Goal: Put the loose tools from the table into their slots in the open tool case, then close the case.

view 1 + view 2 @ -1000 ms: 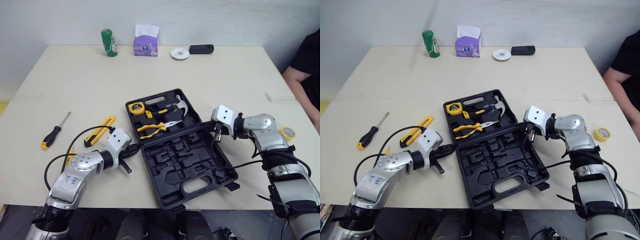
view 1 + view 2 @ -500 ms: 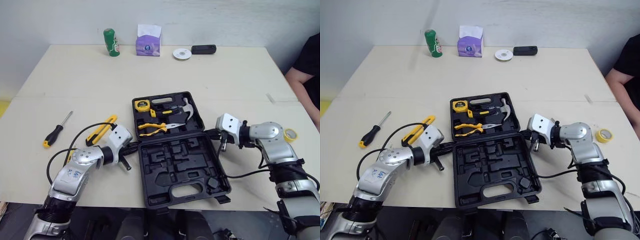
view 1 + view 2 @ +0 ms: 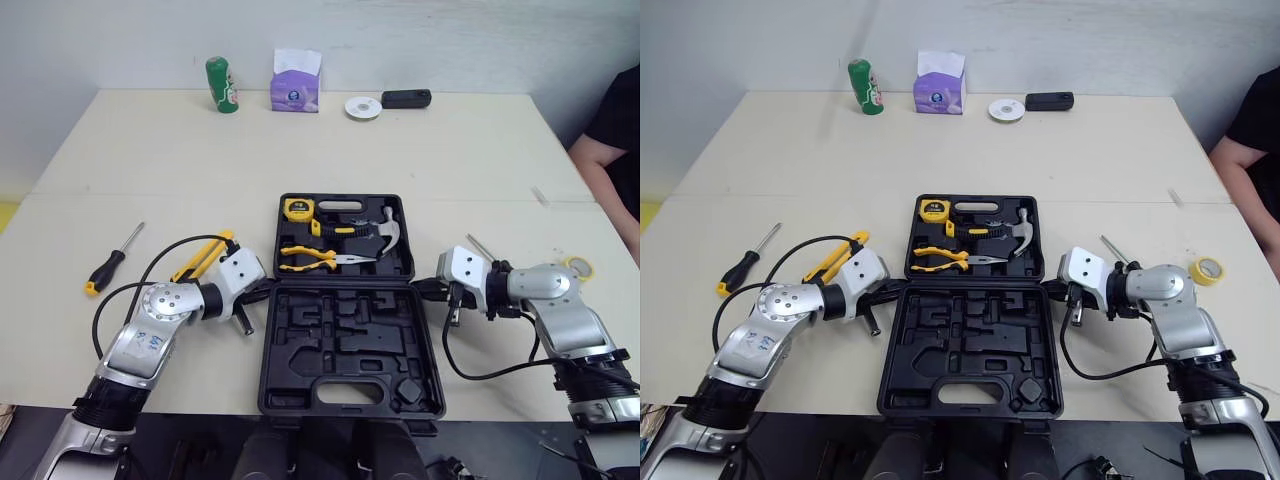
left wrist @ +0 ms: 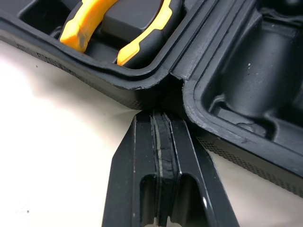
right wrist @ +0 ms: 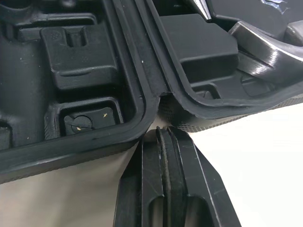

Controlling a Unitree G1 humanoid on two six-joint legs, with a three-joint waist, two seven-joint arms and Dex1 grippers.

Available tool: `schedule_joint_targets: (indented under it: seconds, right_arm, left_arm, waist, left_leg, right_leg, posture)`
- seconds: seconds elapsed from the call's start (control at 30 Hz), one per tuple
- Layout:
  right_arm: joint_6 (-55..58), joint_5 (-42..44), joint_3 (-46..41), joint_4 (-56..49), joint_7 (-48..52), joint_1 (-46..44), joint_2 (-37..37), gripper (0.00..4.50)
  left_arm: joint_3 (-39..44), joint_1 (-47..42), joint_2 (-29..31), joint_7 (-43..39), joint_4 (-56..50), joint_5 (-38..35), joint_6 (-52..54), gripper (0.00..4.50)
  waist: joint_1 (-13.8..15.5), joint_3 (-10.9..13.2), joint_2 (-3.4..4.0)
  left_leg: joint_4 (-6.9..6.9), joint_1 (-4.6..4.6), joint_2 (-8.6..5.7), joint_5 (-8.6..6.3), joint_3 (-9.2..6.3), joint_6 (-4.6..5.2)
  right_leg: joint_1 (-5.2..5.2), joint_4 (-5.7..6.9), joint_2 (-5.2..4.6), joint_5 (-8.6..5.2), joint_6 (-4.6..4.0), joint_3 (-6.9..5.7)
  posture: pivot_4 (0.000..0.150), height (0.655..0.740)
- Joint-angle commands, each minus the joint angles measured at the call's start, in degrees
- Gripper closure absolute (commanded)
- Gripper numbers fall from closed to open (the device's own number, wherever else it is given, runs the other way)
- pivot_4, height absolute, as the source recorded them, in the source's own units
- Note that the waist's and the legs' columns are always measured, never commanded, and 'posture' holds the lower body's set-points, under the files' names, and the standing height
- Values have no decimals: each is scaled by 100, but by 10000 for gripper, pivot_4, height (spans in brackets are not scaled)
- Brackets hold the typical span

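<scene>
Tool case (image 3: 350, 345) lies open on the bench (image 3: 300, 150); left fingers (image 4: 142, 142) and right fingers (image 5: 147, 165), both closed and empty, sit at its hinge ends.

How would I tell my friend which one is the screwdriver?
Find the open black tool case in the middle, then look to the robot's left, past the yellow knife. The screwdriver lies farthest out: black handle with a yellow end, thin metal shaft.

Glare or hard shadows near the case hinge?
Left wrist view: little glare, deep shadow in the hinge notch of the tool case, at the left fingers. Right wrist view: bright reflection on the hammer. Left eye view: soft, even light on the table.
</scene>
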Motion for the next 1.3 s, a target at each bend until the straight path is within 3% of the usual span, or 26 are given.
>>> schedule_joint_targets:
  seconds: [0.03,0.5,0.77,0.97,1.1,1.13,1.23,1.3]
  right_arm:
    - [83,151,173,-360,29,122,76,45000]
    - [35,142,176,-379,-52,214,54,45000]
    - [-120,394,-173,182,28,136,-199,45000]
    - [-935,1077,-1082,372,269,375,-639,45000]
    - [-828,1505,-1781,521,409,737,-1021,45000]
    - [-981,1513,-1961,646,376,803,-1109,38476]
    - [-1370,1507,-2359,1120,237,927,-1300,26937]
    - [-1662,1467,-2620,1694,154,907,-1446,15166]
  left_arm:
    - [-152,119,40,-67,-65,132,86,44720]
    - [-10,694,165,173,-671,273,362,44720]
    - [908,1195,432,68,-1248,-138,237,44720]
    - [2694,2569,766,-521,-1969,-919,-282,44720]
    - [4170,3137,619,-715,-1396,-1235,-1142,44720]
    - [4559,3247,605,-801,-1137,-1333,-1354,38474]
    - [5424,3410,604,-832,-506,-1606,-1583,27595]
    - [5958,3523,710,-797,38,-1616,-1733,17027]
  waist:
    - [-4,0,0]
    - [-34,-1,0]
    - [-32,-1,-1]
    - [-13,3,1]
    - [-8,3,2]
    - [-10,3,2]
    - [-26,4,2]
    - [-34,4,2]
  left_leg:
    - [0,0,1,0,1,0]
    - [-4,2,20,-6,12,-7]
    - [-4,1,29,-12,18,-10]
    - [-3,-16,28,-24,18,-3]
    - [0,-15,30,-26,13,-1]
    - [-1,-14,30,-27,14,0]
    - [-3,-14,31,-31,16,4]
    - [-2,-13,33,-35,18,5]
  right_leg:
    - [0,-1,1,0,0,0]
    - [0,-15,13,1,-3,0]
    - [-4,-18,14,3,-9,-1]
    - [-12,-34,10,3,-10,-4]
    - [-6,-39,10,4,-11,-14]
    - [-6,-38,9,6,-13,-14]
    - [-8,-41,10,6,-14,-17]
    - [-8,-41,10,6,-14,-16]
  posture:
    - [1500,7400]
    - [1500,7400]
    - [1500,7400]
    - [1500,7400]
    - [1500,7400]
    - [1500,7400]
    - [1500,7400]
    - [1500,7400]
